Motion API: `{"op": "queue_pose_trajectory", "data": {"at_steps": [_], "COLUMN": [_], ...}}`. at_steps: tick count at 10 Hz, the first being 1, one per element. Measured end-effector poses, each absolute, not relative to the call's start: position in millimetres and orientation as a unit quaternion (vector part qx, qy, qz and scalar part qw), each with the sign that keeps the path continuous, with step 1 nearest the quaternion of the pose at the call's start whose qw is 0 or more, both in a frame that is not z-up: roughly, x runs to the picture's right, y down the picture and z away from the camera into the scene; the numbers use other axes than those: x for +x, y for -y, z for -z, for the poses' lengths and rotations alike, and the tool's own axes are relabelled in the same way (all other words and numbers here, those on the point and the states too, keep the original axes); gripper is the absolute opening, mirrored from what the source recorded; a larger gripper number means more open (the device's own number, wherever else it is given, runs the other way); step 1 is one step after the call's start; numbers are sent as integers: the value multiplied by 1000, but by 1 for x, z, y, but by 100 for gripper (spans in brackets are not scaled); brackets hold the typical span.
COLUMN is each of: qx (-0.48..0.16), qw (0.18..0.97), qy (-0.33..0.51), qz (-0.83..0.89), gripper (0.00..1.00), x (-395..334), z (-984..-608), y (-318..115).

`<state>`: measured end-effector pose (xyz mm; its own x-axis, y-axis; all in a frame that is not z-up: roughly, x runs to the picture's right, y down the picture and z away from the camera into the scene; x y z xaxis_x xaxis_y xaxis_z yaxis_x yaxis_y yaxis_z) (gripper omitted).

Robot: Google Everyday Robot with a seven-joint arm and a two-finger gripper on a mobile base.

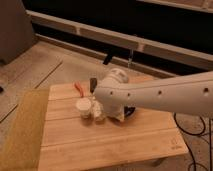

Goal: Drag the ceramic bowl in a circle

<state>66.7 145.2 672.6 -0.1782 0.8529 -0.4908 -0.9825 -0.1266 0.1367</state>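
On the wooden worktop (115,145) a small white cup (83,106) stands upright just beside the gripper (100,114), whose jaws are spread wide and hold nothing, while the ceramic bowl (130,112) sits mostly hidden behind the arm (160,95), only a dark edge showing.

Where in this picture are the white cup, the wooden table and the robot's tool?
white cup (83,107): camera view, on its side wall.
wooden table (115,146): camera view, on bare planks near the front.
tool (100,116): camera view, between its tips, high over the table just right of the cup.
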Motion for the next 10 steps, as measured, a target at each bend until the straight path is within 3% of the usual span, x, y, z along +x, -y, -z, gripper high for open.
{"op": "queue_pose_trajectory", "data": {"at_steps": [4, 10], "qx": [-120, -107], "qw": [605, 583], "qy": [-209, -189], "qz": [-759, -783], "gripper": [65, 65], "x": [144, 238], "z": [-674, -680], "y": [-164, -155]}}
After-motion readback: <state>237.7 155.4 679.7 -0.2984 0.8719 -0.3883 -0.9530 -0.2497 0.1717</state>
